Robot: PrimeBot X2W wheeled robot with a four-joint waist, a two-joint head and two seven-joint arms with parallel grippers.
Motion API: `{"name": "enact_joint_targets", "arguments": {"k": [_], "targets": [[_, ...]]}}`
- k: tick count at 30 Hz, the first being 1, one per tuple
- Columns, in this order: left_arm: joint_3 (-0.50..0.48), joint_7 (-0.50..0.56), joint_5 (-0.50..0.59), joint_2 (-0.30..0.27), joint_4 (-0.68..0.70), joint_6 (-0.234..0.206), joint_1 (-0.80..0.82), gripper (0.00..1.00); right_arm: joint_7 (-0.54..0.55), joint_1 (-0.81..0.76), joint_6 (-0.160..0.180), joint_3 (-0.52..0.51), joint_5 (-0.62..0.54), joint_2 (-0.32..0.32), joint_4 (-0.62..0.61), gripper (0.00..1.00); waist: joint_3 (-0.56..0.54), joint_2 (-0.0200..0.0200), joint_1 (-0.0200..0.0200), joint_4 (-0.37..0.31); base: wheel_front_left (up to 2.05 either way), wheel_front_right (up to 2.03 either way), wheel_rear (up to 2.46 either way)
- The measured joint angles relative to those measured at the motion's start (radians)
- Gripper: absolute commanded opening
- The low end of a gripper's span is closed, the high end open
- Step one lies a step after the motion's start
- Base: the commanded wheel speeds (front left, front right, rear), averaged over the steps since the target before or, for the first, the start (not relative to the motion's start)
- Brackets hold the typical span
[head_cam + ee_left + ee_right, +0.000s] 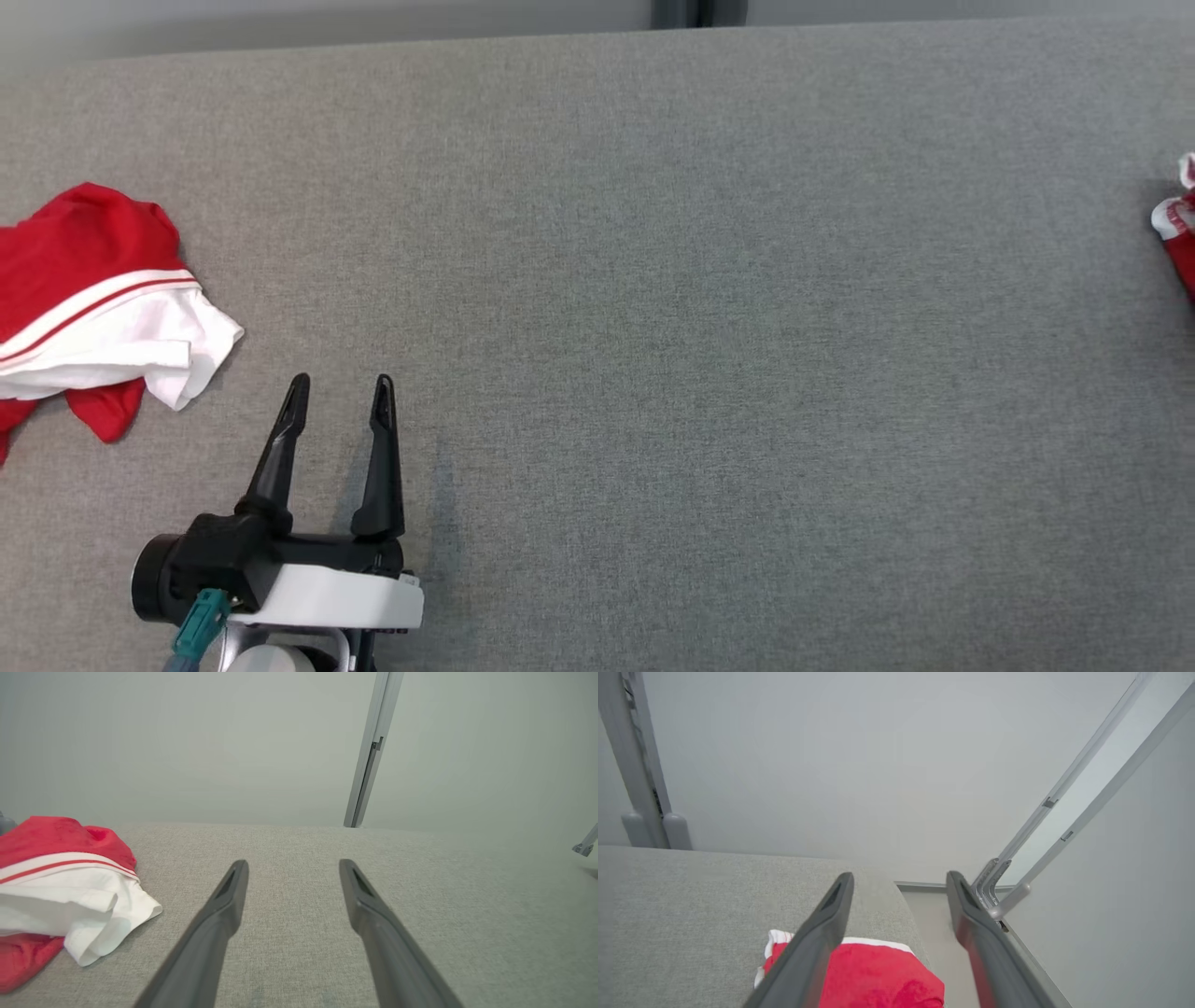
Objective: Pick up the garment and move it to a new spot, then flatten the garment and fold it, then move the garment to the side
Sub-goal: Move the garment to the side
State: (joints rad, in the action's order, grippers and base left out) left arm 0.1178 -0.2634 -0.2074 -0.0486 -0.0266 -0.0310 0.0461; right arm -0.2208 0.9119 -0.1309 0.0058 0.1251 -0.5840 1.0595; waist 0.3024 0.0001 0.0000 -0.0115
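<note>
Head view, left to right.

Item 1: crumpled cloth pile [93, 299], red with a white part and a red-striped white band. It lies at the far left of the grey fabric surface [700, 327].

Item 2: left tool [342, 381], lower left, just right of the pile and apart from it. Its fingers are spread wide with nothing between them.

Item 3: garment [1178, 224], red with white trim, at the far right edge, cut off by the frame and well apart from the pile.

Left wrist view adds:
- the pile [70, 891] seen low and side-on, its white layer lying over the red;
- the left tool [294, 863] pointing across bare surface toward a pale wall;
- a grey upright post [369, 765] behind the surface's far edge.

Right wrist view adds:
- the right tool [900, 877], fingers wide apart and empty, above the garment [878, 975];
- the garment lying near the surface's right-hand edge, white trim on its far side;
- the finger at that view's left crossing in front of the garment, contact impossible to tell;
- slanted grey rails [1064, 812] standing beyond the edge.
</note>
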Motion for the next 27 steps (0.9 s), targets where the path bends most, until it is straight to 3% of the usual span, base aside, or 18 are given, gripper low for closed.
{"name": "enact_joint_targets", "arguments": {"k": [4, 8, 9, 16, 22, 27], "targets": [[-0.027, 0.0, -0.011, 0.0, 0.002, -0.001, -0.022, 1.0, -0.037, -0.129, 0.0, -0.03, 0.035, 0.068, -0.149, 1.0, -0.057, 0.0, 0.0, -0.005, 0.0, 0.0, 0.0], [-0.069, 0.0, -0.021, 0.0, -0.002, -0.001, -0.045, 1.0, -0.041, -0.346, 0.0, -0.085, 0.05, 0.153, -0.448, 1.0, -0.119, 0.0, 0.0, -0.012, 0.0, 0.0, 0.0], [-0.069, 0.0, -0.021, 0.0, -0.002, -0.001, -0.045, 1.0, -0.041, -0.346, 0.0, -0.085, 0.05, 0.153, -0.448, 1.0, -0.119, 0.0, 0.0, -0.012, 0.0, 0.0, 0.0], [-0.127, 0.0, -0.021, 0.0, -0.035, 0.013, -0.099, 1.0, -0.043, -0.744, 0.0, -0.146, -0.002, 0.362, -0.861, 1.0, -0.223, 0.0, 0.0, -0.025, 0.0, 0.0, 0.0], [-0.149, 0.0, -0.015, 0.0, -0.081, 0.023, -0.115, 1.0, -0.044, -0.926, 0.0, -0.124, -0.049, 0.467, -0.95, 1.0, -0.275, 0.0, 0.0, -0.019, 0.0, 0.0, 0.0], [-0.147, 0.0, -0.015, 0.0, -0.135, 0.03, -0.138, 1.0, -0.043, -0.99, 0.0, -0.095, -0.067, 0.5, -0.941, 1.0, -0.298, 0.0, 0.0, -0.004, 0.0, 0.0, 0.0]]}}
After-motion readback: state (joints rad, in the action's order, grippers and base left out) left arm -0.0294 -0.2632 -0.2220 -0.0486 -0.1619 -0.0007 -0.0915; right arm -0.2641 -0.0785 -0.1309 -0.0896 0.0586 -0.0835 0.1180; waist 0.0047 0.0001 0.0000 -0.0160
